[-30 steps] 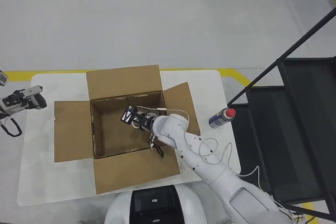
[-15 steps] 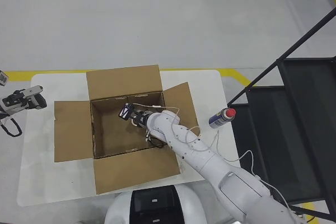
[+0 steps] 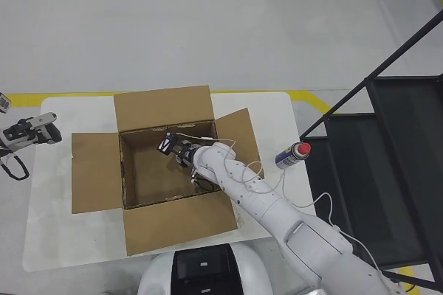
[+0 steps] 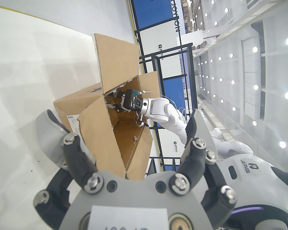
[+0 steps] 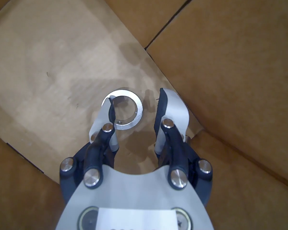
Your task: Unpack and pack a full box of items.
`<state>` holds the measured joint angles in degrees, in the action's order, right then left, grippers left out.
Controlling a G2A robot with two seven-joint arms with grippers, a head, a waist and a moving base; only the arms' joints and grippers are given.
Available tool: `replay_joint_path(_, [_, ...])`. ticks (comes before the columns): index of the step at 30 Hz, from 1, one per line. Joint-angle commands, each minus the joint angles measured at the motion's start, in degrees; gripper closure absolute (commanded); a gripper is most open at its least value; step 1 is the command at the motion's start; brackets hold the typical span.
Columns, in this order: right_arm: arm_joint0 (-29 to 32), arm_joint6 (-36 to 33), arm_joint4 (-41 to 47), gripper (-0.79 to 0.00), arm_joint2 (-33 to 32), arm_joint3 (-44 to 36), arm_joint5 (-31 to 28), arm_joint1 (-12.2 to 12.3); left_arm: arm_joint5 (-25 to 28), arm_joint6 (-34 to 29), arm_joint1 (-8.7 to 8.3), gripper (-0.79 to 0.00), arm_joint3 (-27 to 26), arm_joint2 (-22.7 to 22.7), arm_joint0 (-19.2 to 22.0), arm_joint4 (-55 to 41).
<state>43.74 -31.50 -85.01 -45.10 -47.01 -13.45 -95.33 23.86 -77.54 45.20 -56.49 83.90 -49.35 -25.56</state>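
The right gripper (image 5: 135, 98) is held low inside the cardboard box (image 3: 162, 109), pointed down at the floor of the box, with its 2 fingers spread wide and nothing clamped between them. This posture is judged to be a set-up for a pick, since the open span is wider than the thing below it. Directly beneath the fingers a metal ring (image 5: 132, 123) lies flat on the bare cardboard floor of the box. The ring is not centred in the gap: in the right wrist view 1 fingertip is seen over the ring's rim and hole, while the other stands just beside the ring, apart from it (whether the first finger touches the metal cannot be told). A small sideways correction is therefore thought to be needed before closing, otherwise 1 finger may land inside the hole and only the rim would be pinched. The 4 flaps of the box are folded outward, which leaves the opening free for the arm. The left gripper (image 4: 122, 120) is kept well apart at the left edge of the table (image 3: 59, 236), also open and empty, presumably parked out of the way. A spray can (image 3: 292, 155) stands on the table on the other side of the box.
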Motion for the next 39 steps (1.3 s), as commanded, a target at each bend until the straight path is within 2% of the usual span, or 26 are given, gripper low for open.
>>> replay_joint_path(1, [-0.2, 0.0, 0.2, -0.305, 0.0, 0.4, 0.0, -0.1, 0.0, 0.0, 0.00, -0.785, 0.0, 0.0, 0.0, 0.0])
replay_joint_path(15, [-1.7, -0.3, 2.2, -0.289, -0.1, 4.4, 0.3, -1.2, 0.0, 0.0, 0.00, -0.785, 0.0, 0.0, 0.0, 0.0])
replay_joint_path(17, [-2.0, -0.4, 2.7, -0.222, 0.0, 5.0, 0.0, -1.4, 0.0, 0.0, 0.00, -0.785, 0.0, 0.0, 0.0, 0.0])
replay_joint_path(18, [-2.1, -0.4, 2.8, -0.129, 0.0, 5.3, 0.0, -1.5, 0.0, 0.0, 0.00, -0.785, 0.0, 0.0, 0.0, 0.0])
replay_joint_path(20, [-2.4, -0.5, 2.9, 0.000, 0.2, 5.8, -0.2, -1.6, 0.0, 0.0, 0.00, -0.785, 0.0, 0.0, 0.0, 0.0])
replay_joint_path(31, [-3.3, 0.7, 4.1, 0.000, 0.0, 6.6, -0.8, -2.2, 0.0, 0.0, 0.00, -0.785, 0.0, 0.0, 0.0, 0.0])
replay_joint_path(35, [-2.5, 1.2, 3.0, 0.000, -1.3, 2.3, -1.0, -1.3, 0.0, 0.0, 0.00, -0.785, 0.0, 0.0, 0.0, 0.0])
replay_joint_path(39, [0.5, -0.8, 0.9, 0.000, -4.1, -6.6, -2.4, 0.5, 0.0, 0.0, 0.00, -0.785, 0.0, 0.0, 0.0, 0.0])
